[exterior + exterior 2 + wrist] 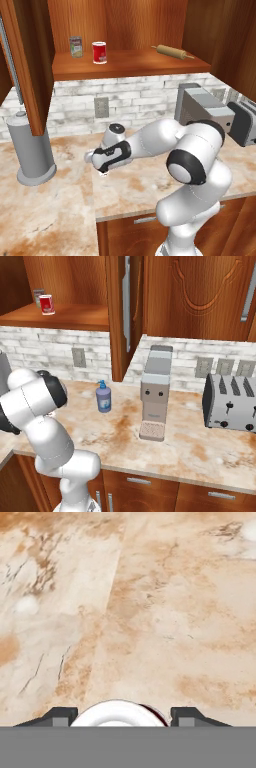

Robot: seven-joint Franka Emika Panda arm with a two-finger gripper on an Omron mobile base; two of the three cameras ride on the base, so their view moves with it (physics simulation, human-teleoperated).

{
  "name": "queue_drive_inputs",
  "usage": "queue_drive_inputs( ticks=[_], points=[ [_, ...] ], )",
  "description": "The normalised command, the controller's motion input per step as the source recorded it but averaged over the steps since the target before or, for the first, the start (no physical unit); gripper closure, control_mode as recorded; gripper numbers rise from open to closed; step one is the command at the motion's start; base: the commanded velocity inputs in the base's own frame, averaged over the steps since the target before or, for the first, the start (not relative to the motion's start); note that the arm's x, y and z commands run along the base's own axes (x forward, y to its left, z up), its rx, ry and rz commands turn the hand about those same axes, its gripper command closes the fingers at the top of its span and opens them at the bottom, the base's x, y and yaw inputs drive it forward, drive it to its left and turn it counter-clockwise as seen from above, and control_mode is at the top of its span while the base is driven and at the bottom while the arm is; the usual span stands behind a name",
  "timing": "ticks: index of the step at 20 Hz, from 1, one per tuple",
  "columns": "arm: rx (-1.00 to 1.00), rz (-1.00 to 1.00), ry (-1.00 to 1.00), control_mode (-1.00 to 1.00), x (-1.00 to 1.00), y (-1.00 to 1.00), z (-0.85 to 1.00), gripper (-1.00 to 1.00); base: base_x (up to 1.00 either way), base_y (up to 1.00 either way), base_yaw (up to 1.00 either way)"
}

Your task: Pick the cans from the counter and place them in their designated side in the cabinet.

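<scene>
My gripper (122,718) points straight down at the counter (165,612), and its two dark fingertips (60,717) press against the sides of a dark red can (117,713) with a white top, so it is shut on that can. From the left base camera, the gripper (102,168) hangs low over the counter (50,215), left of the arm's elbow, and hides the can. The bright red can (99,52) stands upright on the left part of the cabinet (130,65) shelf. That bright red can (47,304) is at the top left in the right base view.
A pale-labelled can (76,46) stands left of the bright red one, and a rolling pin (172,51) lies at the shelf's right. The open cabinet door (27,65) hangs above a paper towel holder (32,150). Blue soap bottle (103,397), coffee machine (155,401) and toaster (232,401) stand to the right.
</scene>
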Motion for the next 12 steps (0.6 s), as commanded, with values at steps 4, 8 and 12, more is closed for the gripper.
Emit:
queue_drive_inputs(
  ticks=[4, 8, 12],
  points=[
    [0.0, 0.0, -0.03, -1.0, 0.0, -0.01, 0.19, 1.0, 0.0, 0.0, 0.0],
    [0.0, 0.0, -0.05, -1.0, -0.02, -0.08, 0.25, 1.0, 0.0, 0.0, 0.0],
    [0.0, 0.0, -0.06, -1.0, -0.09, -0.14, 0.25, 1.0, 0.0, 0.0, 0.0]
  ],
)
